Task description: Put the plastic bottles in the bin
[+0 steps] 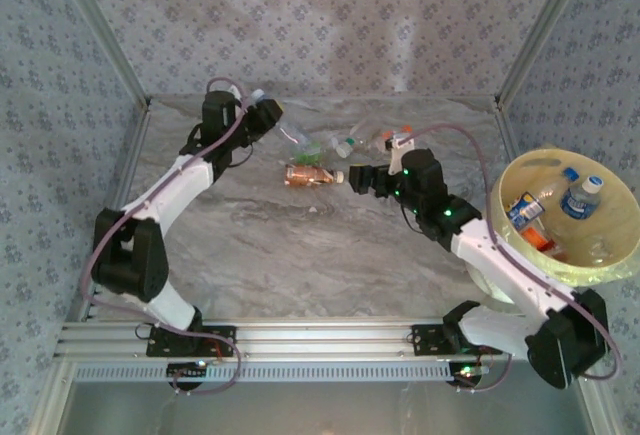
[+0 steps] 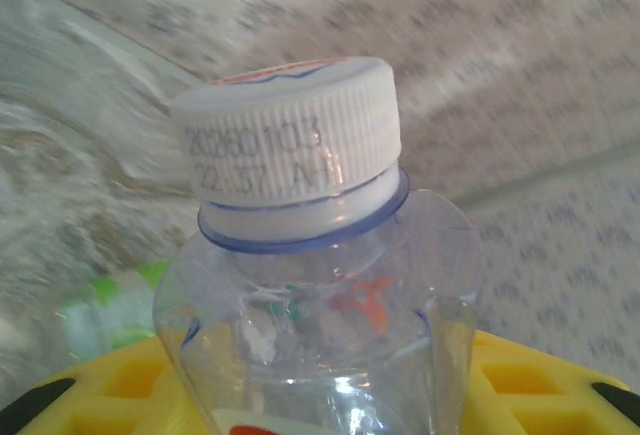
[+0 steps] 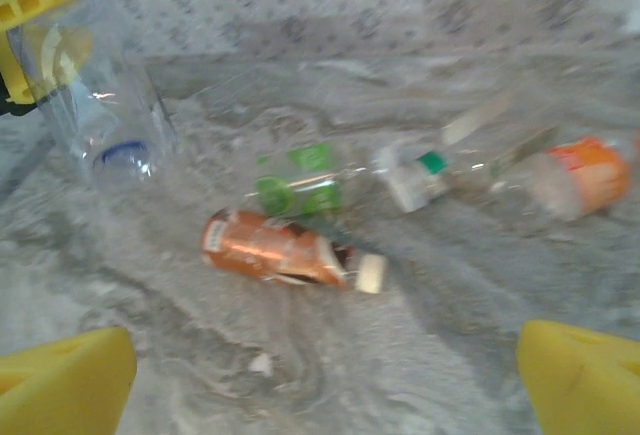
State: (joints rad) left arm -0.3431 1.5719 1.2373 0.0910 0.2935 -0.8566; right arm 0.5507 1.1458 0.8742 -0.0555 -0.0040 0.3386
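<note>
My left gripper (image 1: 268,111) is left of the table's centre, shut on a clear bottle (image 2: 320,295) with a white cap (image 2: 290,135). That bottle fills the gap between the yellow fingers (image 2: 110,390), and it also appears in the right wrist view (image 3: 100,105). My right gripper (image 1: 356,177) is open above the table, just right of a lying orange-label bottle (image 1: 312,175) (image 3: 275,248). Behind that lie a green-label bottle (image 3: 295,185), a green-capped bottle (image 3: 420,173) and an orange one (image 3: 585,175). The pale-yellow bin (image 1: 600,273) stands at the right with several bottles inside, among them a blue-label bottle (image 1: 525,211).
Patterned walls and metal frame posts (image 1: 125,75) close in the marble table (image 1: 300,255) on three sides. A small white scrap (image 3: 260,363) lies on the tabletop in front of my right gripper. The right arm's forearm (image 1: 470,240) runs close to the bin's left wall.
</note>
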